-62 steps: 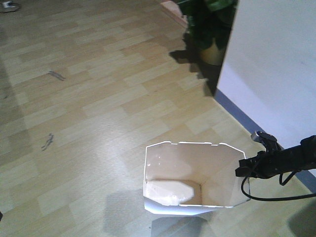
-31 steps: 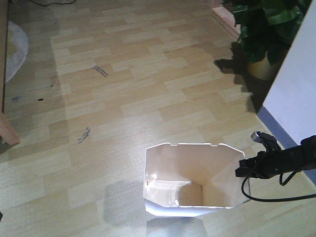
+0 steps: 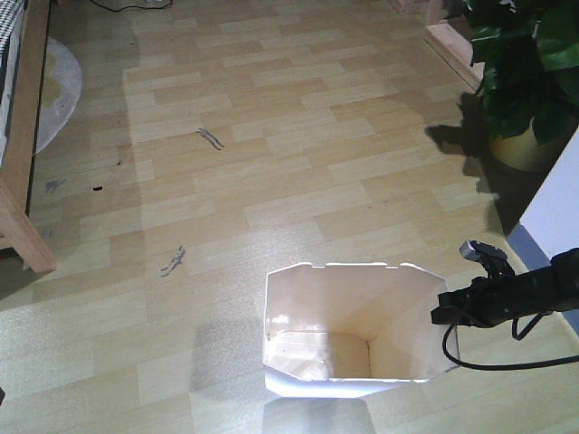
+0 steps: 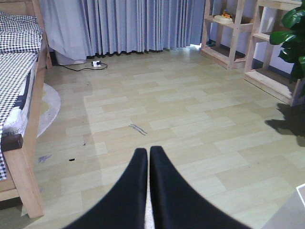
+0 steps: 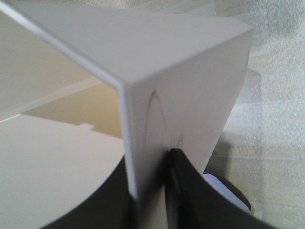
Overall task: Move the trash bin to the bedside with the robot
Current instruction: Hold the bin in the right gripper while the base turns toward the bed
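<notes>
Pinching the thin wall of the trash bin [image 3: 344,298], the right hand [image 3: 445,314] has one black finger inside the rim and one outside. The right wrist view shows this up close, the right hand [image 5: 148,177] clamped on the white corner panel. The left hand [image 4: 147,153] is pressed together with nothing between its fingers, pointing out over the floor [image 3: 271,154].

The bin sits low and central in the front view, open mouth up and cream inside showing. Whether its base is resting on the boards or hanging just clear of them, I cannot tell.

The bed [image 3: 23,181] is off at the left edge, well apart from the bin. Its wooden frame and checked bedding are plain in the left wrist view [image 4: 19,67]. A potted plant [image 3: 529,63] stands away to the right.

My read is that this is the carry step: bin in hand, destination in sight but not reached. The next move calls for the base to bring the load leftward toward the bed frame. The grip must stay firm, since that wall looks flexible and is held at one side only, so the bin could swing or slip. Then it goes down beside the frame and the hand lets go.
</notes>
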Robot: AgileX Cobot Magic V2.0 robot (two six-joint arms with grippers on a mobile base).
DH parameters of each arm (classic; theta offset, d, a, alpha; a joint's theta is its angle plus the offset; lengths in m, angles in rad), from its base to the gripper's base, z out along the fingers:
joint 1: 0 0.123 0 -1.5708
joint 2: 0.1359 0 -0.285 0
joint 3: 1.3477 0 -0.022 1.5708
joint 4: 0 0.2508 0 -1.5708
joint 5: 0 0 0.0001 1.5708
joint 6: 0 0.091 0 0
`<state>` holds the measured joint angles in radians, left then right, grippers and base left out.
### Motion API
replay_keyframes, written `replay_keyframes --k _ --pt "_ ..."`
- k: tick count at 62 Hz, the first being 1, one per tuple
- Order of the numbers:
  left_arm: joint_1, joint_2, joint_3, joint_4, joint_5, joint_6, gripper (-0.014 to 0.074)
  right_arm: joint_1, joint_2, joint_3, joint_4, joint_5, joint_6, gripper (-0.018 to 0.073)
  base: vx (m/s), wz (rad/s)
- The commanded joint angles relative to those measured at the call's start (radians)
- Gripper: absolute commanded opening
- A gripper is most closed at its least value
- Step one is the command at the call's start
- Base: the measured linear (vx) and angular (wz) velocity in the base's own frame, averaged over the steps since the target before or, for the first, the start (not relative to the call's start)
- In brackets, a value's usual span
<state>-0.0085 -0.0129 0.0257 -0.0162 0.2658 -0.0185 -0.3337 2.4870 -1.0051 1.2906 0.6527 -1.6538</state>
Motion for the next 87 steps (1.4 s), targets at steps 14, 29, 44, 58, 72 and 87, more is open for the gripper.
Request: replay_keyframes --k 14,29,44,58,72,87 --pt "-0.006 -0.012 0.019 -0.002 -0.069 -0.004 -0.0006 -0.003 -0.073 -0.007 0.042 0.236 -0.006 -0.0005 0.21 0.04" --pt "-0.006 -0.012 0.019 -0.002 -0.069 -0.004 -0.0006 -0.003 -0.073 -0.007 0.042 0.236 -0.006 -0.0005 0.23 0.08" --pt "-0.006 -0.012 0.019 -0.002 -0.069 -0.004 -0.0006 -0.003 -0.073 -0.007 0.042 0.236 -0.006 -0.0005 0.25 0.11" --pt "-0.006 -0.012 0.019 -0.002 -0.069 -0.004 -0.0006 -0.003 -0.073 -0.007 0.042 0.236 -0.006 -0.0005 0.27 0.14" --pt "-0.006 -0.012 0.019 -0.002 -0.069 -0.004 -0.0006 -0.003 -0.073 -0.007 0.042 0.236 -0.006 -0.0005 0.26 0.18" --pt "-0.006 -0.012 0.019 -0.002 -0.069 -0.004 -0.0006 -0.003 -0.073 -0.007 0.042 0.235 -0.006 -0.0005 0.25 0.19"
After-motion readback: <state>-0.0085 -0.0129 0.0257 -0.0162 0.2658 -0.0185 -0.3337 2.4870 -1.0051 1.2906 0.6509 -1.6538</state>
